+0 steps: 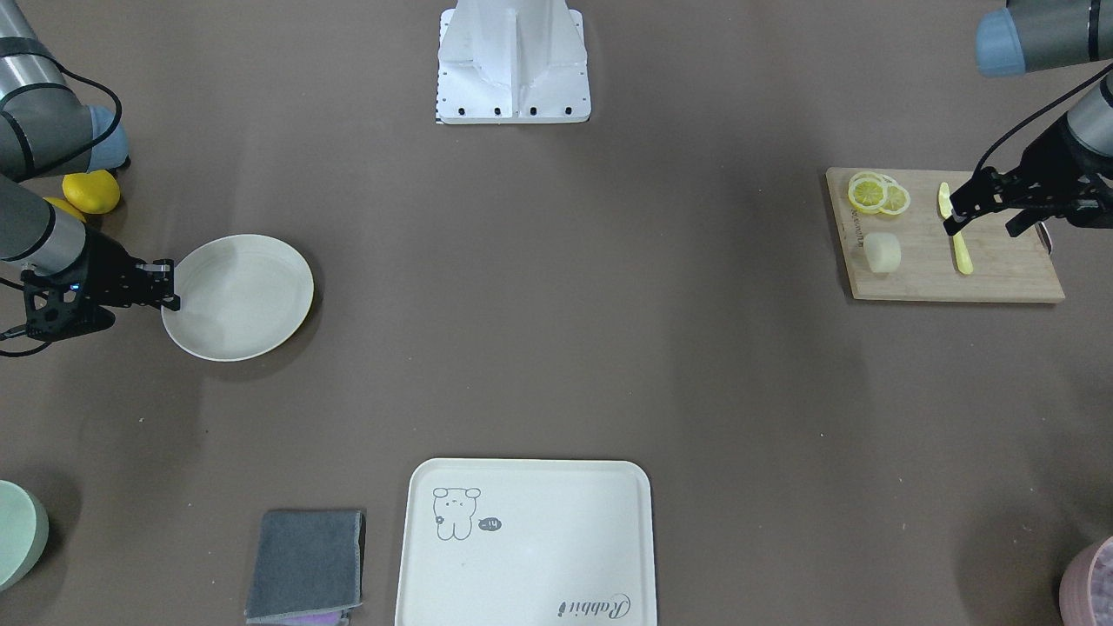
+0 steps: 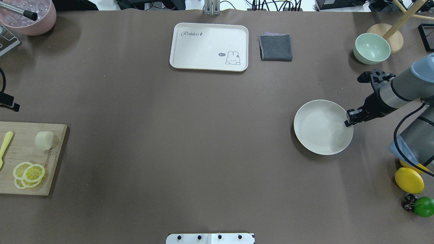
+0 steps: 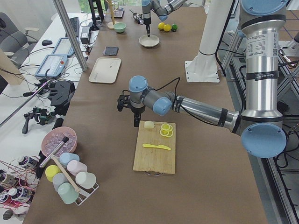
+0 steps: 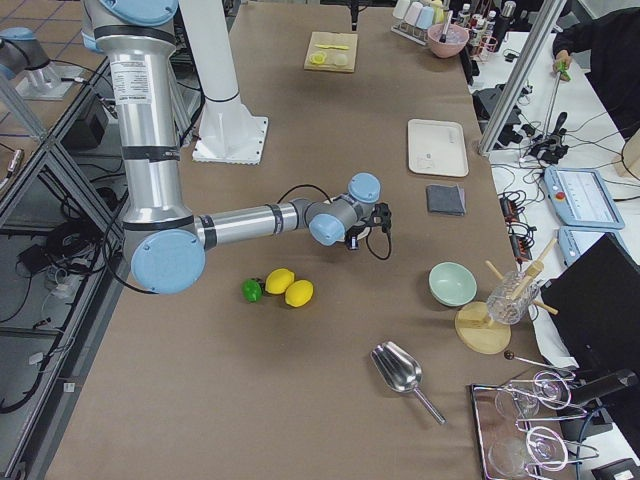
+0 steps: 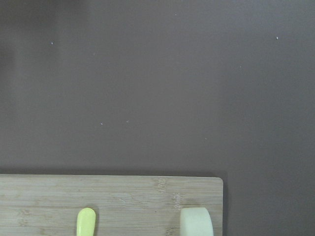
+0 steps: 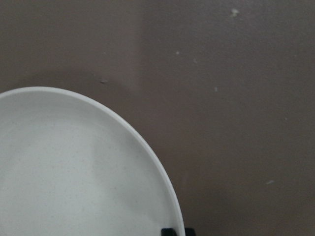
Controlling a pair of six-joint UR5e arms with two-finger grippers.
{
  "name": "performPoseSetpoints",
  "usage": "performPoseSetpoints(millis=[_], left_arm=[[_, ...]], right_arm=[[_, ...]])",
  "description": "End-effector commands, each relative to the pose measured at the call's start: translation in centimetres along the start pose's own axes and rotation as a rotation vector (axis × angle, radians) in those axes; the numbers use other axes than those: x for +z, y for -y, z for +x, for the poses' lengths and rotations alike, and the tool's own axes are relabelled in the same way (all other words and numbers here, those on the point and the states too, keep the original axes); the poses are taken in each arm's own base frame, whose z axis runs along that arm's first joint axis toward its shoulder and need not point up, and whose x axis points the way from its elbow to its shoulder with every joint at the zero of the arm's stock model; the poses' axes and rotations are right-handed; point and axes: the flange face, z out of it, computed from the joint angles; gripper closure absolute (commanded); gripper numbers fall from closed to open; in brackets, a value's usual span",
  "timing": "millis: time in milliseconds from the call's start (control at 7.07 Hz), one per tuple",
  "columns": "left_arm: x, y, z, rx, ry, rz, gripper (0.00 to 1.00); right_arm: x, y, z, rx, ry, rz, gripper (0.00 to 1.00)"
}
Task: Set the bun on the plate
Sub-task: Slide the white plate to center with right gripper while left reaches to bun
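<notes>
The bun (image 1: 881, 252) (image 2: 44, 140) (image 3: 149, 125) (image 5: 196, 222) is a pale cream lump lying on a wooden cutting board (image 1: 939, 269). My left gripper (image 1: 981, 219) (image 3: 136, 122) hovers over the board's edge beside the bun, open and holding nothing. Its fingers do not show in the left wrist view. The round cream plate (image 1: 239, 296) (image 2: 322, 127) (image 6: 74, 172) rests on the table far across from the board. My right gripper (image 1: 171, 287) (image 2: 349, 119) is at the plate's rim, its fingertips close together on either side of it.
Lemon slices (image 1: 878, 195) and a yellow knife (image 1: 958, 235) share the board. A cream tray (image 1: 522, 543) and grey cloth (image 1: 306, 565) lie at the far edge. Whole lemons (image 2: 408, 179), a green bowl (image 2: 371, 48) and a pink bowl (image 2: 28, 15) stand at the sides.
</notes>
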Motion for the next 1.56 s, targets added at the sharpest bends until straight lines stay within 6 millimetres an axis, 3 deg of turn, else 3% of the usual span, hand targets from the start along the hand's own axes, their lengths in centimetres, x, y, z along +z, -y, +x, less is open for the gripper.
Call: performPoseSetpoints(millis=[0,283,566,849,1132,1415], left_arm=[[2.4,-0.9,1.9,-0.035,0.035,-0.009,0.03],[4.4,-1.4,2.3,-0.014,0.080,-0.002,0.03],[7.2,-1.9,3.0,-0.030,0.073,-0.007,0.03],[9.7,-3.3,4.7,-0.045,0.087,-0.003,0.06],[10.9,-3.8,4.7,-0.026,0.100,0.001,0.07],[11.9,-4.3,4.3,-0.023,0.115,-0.011,0.16]], right_arm=[[-1.4,2.5,-8.3,0.111,0.086,0.020,1.00],[-0.5,2.1,-16.6,0.197,0.145,-0.005,1.00],[1.8,0.6,-23.2,0.227,0.158,-0.001,1.00],[3.6,-0.8,-27.2,0.245,0.162,0.006,1.00],[5.1,-2.4,-30.7,0.262,0.169,0.016,1.00],[6.1,-3.4,-31.8,0.265,0.164,0.027,1.00]])
